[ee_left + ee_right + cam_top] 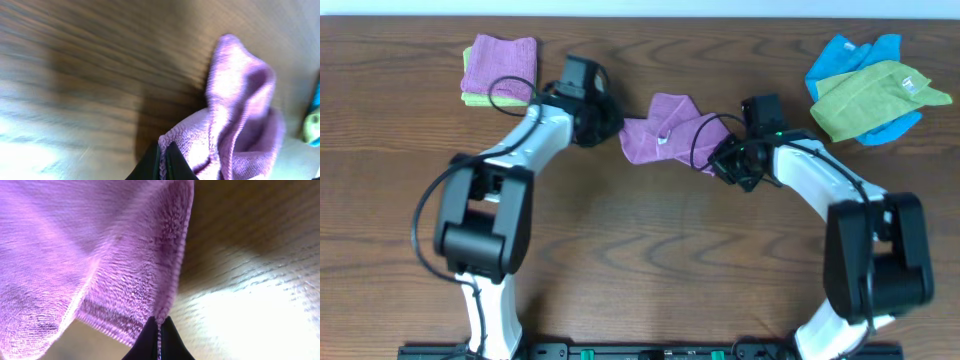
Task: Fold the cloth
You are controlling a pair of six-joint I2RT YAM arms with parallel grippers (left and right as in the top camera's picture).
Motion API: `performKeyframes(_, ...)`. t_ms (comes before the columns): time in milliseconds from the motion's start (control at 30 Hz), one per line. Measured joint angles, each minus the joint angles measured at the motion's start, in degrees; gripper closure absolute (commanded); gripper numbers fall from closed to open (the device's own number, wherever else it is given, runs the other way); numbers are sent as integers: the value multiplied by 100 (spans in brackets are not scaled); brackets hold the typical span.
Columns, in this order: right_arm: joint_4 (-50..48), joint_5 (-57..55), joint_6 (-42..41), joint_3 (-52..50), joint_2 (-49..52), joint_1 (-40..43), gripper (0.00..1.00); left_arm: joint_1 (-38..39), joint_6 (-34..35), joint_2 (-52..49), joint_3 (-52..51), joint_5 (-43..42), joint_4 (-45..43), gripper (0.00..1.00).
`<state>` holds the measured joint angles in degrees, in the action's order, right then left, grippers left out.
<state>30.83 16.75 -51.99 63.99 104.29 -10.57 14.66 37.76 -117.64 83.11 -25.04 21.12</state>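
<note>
Two grips matter: over the surface (650,240), the cloth (655,135) hangs bunched right of the folded stack (500,65), the left tool (162,155) clamped on its stack-side edge, the right tool (160,325) on its far hem. Spread them evenly, taut, before folding.

Dark brown wood-grain table (650,240), pale strip (640,8) beyond its far edge, bright glare on the wood

- No text, brand, number or sign is legible in my three views.
- White tag (664,138) on the cloth (645,140): too small for me to read.
</note>
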Motion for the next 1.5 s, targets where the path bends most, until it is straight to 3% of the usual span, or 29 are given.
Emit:
performKeyframes(200, 957, -166, 463, 629, -1060, -7, 98, -225, 24, 817, 111, -96, 138, 94)
performKeyframes(467, 1488, -302, 656, 1519, -2186, -96, 98, -216, 752, 1128, 166, -378, -17, 94)
performKeyframes(800, 1512, -461, 1130, 1537, -2319, -109, 98, -435, 1309, 1130, 173, -1047, -433, 94)
performKeyframes(833, 1445, -452, 1215, 1537, -2319, -109, 99, -485, 1388, 1130, 173, -1104, -363, 75)
performKeyframes(867, 1412, -450, 1314, 1539, -2319, -109, 99, -529, 1429, 1130, 173, -1174, -343, 47)
performKeyframes(900, 1425, -481, 1410, 1547, -2321, -107, 99, -621, 1512, 1130, 173, -1211, -332, 11)
performKeyframes(933, 1434, -487, 1478, 1550, -2328, -87, 99, -734, 1554, 1130, 173, -1244, -321, 5)
performKeyframes(1167, 1471, -531, 1679, 1556, -2334, -59, 98, -1375, 1775, 1130, 173, -1545, -205, 5)
performKeyframes(1500, 1132, -546, 1711, 1556, -2334, -59, 98, -669, 2131, 1130, 173, -2553, 614, 5)
